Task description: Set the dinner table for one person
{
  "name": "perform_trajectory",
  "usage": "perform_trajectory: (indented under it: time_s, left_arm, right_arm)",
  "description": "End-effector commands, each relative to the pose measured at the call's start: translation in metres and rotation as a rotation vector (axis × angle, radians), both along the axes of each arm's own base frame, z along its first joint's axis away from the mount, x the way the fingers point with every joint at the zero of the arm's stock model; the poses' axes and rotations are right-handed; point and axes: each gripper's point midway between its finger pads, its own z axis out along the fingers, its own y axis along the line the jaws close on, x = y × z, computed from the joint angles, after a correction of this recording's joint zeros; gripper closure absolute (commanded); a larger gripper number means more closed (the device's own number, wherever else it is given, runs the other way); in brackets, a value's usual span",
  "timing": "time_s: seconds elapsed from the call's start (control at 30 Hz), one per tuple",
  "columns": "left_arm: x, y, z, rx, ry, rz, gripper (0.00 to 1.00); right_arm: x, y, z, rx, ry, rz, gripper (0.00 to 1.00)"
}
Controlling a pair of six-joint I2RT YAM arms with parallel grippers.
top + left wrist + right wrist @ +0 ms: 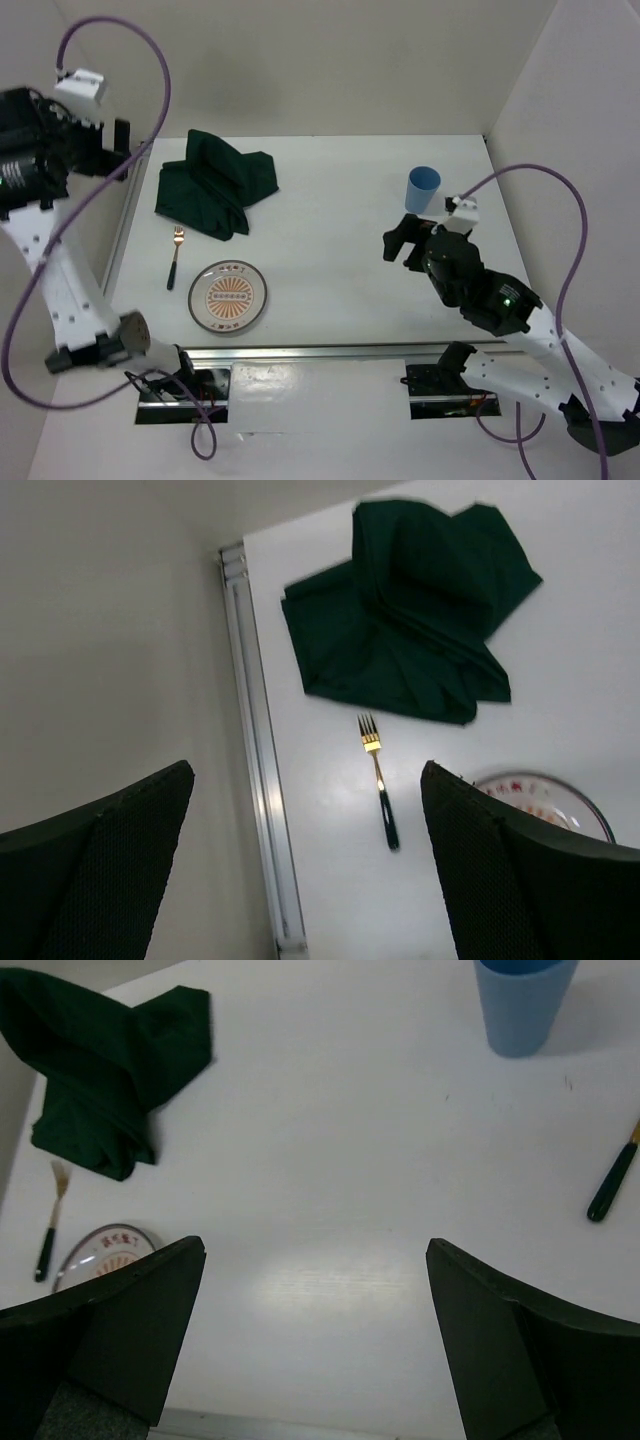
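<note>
Matte black jaws of both arms wide apart, beyond them smooth white dinner table (340,230), crumpled green cloth (215,185), round plate (228,296).

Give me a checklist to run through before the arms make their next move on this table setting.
1. The left gripper is open and empty: ok.
2. The right gripper is open and empty: ok.
3. The fork lies left of the plate, not touching it: ok.
4. The green cloth is laid flat: not ok, crumpled.
5. The blue cup is upright: ok, though far right of the plate.
6. The dark-handled utensil near the cup is a knife or a spoon: cannot tell, its head is out of frame.
</note>
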Motion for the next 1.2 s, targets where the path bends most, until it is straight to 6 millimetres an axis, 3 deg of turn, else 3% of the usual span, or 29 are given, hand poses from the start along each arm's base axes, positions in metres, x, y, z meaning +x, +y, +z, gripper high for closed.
perform_trajectory:
  time_s: [0.0, 0.03, 0.07, 0.1, 0.13, 0.17, 0.2, 0.27, 0.33, 0.4, 0.43, 0.53, 0.67, 0.7, 0.73, 0.77, 0.8, 0.97, 1.0, 1.17]
  left_arm:
    - [0.058, -0.012, -0.004, -0.087, 0.054, -0.091, 0.0]
    - [0.087, -0.004, -0.022, -0.087, 0.086, -0.087, 0.0]
    - [0.107, -0.016, -0.032, -0.065, 0.095, -0.117, 0.0]
    - [0.124, -0.01, -0.041, 0.031, 0.11, -0.089, 0.0]
    - [0.147, -0.017, -0.044, 0.097, 0.081, -0.107, 0.0]
    - [0.17, -0.038, -0.071, 0.186, 0.134, -0.162, 0.0]
    - [0.184, -0.053, -0.08, 0.19, 0.127, -0.195, 0.0]
    - [0.218, -0.067, -0.081, 0.227, 0.052, -0.214, 0.0]
    - [0.247, -0.073, -0.096, 0.173, 0.022, -0.206, 0.0]
    - [0.273, -0.072, -0.087, 0.165, -0.062, -0.176, 0.0]
    - [0.284, -0.069, -0.099, 0.172, -0.053, -0.161, 0.0]
    - [0.298, -0.062, -0.109, 0.209, -0.06, -0.139, 0.0]
    - [0.309, -0.06, -0.148, 0.243, 0.016, -0.168, 0.0]
    - [0.312, -0.058, -0.159, 0.248, 0.038, -0.158, 0.0]
    - [0.314, -0.058, -0.156, 0.24, 0.02, -0.151, 0.0]
    - [0.317, -0.045, -0.165, 0.231, 0.033, -0.125, 0.0]
    - [0.317, -0.048, -0.166, 0.184, 0.028, -0.144, 0.0]
    - [0.33, -0.039, -0.178, 0.071, 0.027, -0.152, 0.0]
    - [0.331, -0.042, -0.192, 0.047, 0.056, -0.159, 0.0]
    - [0.333, -0.044, -0.217, 0.034, 0.107, -0.168, 0.0]
  right_arm:
    - [0.03, 0.011, 0.043, -0.148, -0.195, 0.041, 0.0]
    - [0.033, 0.02, 0.05, -0.15, -0.224, 0.08, 0.0]
    - [0.042, 0.032, 0.057, -0.146, -0.267, 0.103, 0.0]
    - [0.045, 0.037, 0.059, -0.178, -0.287, 0.129, 0.0]
    - [0.048, 0.043, 0.058, -0.182, -0.291, 0.141, 0.0]
    - [0.055, 0.054, 0.057, -0.179, -0.291, 0.155, 0.0]
    - [0.059, 0.058, 0.053, -0.187, -0.282, 0.157, 0.0]
    - [0.065, 0.07, 0.049, -0.182, -0.271, 0.172, 0.0]
    - [0.074, 0.088, 0.037, -0.196, -0.255, 0.214, 0.0]
    - [0.083, 0.101, 0.015, -0.233, -0.209, 0.237, 0.0]
    - [0.085, 0.108, 0.011, -0.228, -0.197, 0.248, 0.0]
    - [0.091, 0.124, -0.01, -0.248, -0.142, 0.289, 0.0]
    - [0.095, 0.14, -0.024, -0.251, -0.116, 0.337, 0.0]
    - [0.093, 0.143, -0.024, -0.246, -0.114, 0.353, 0.0]
    - [0.096, 0.145, -0.025, -0.247, -0.112, 0.354, 0.0]
    - [0.096, 0.149, -0.03, -0.25, -0.101, 0.368, 0.0]
    - [0.096, 0.15, -0.026, -0.253, -0.11, 0.38, 0.0]
    - [0.096, 0.153, -0.029, -0.263, -0.104, 0.395, 0.0]
    - [0.095, 0.152, -0.031, -0.269, -0.097, 0.396, 0.0]
    - [0.097, 0.145, -0.035, -0.304, -0.098, 0.376, 0.0]
